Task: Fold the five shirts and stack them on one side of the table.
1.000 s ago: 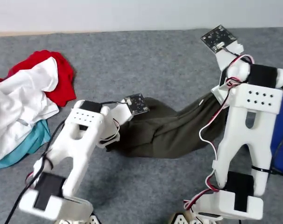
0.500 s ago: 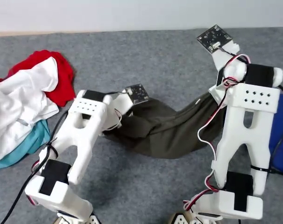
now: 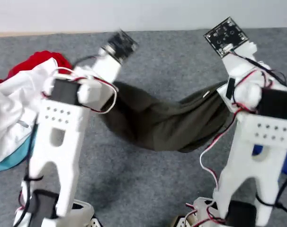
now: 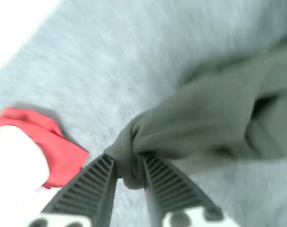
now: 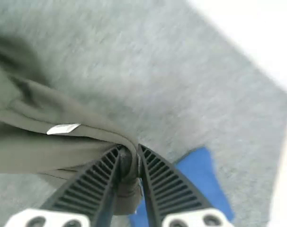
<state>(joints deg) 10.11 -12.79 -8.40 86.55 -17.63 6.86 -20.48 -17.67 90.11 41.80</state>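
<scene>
While your left end effector [image 4: 128, 161] pinched one bunched end of the olive shirt [image 3: 167, 125], your right end effector [image 5: 129, 151] clamped the other; shirt sagged between them over the grey bench [image 3: 172, 52].

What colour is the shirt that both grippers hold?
The shirt is olive green; best in high view.

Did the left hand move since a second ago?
Yes. The left hand, shut on the green shirt, went toward the far edge of the table and is now level with the red shirt.
</scene>
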